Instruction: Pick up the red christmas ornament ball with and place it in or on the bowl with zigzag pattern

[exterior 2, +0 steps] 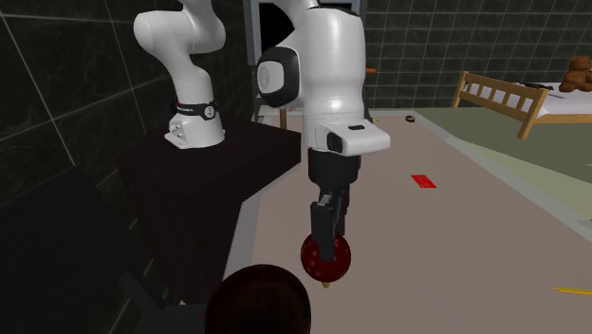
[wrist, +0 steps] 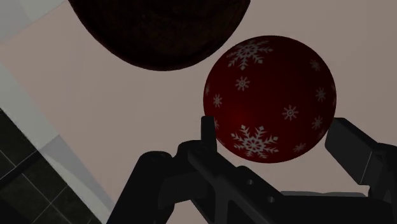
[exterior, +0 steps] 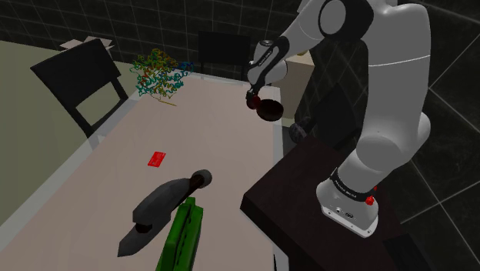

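Note:
A red ball ornament (wrist: 270,89) with white snowflakes sits clasped between my black fingers. My gripper (wrist: 275,127) is shut on it. In the second exterior view the gripper (exterior 2: 327,249) points down at the table's near end, with the ornament (exterior 2: 337,261) low over the tabletop. A dark round bowl (exterior 2: 259,299) stands just beside the ball, nearer that camera; I make out no pattern on it. In the shoulder view the ornament (exterior: 251,98) and gripper (exterior: 255,94) are next to the bowl (exterior: 271,110), at the far right edge of the table.
On the beige table (exterior: 208,131) lie a small red card (exterior: 157,159), a black tool-like object (exterior: 165,204), a green object (exterior: 181,235) and a colourful tangled object (exterior: 159,75). A black chair (exterior: 81,81) stands at the far side. The dark stand (exterior: 308,200) borders the table.

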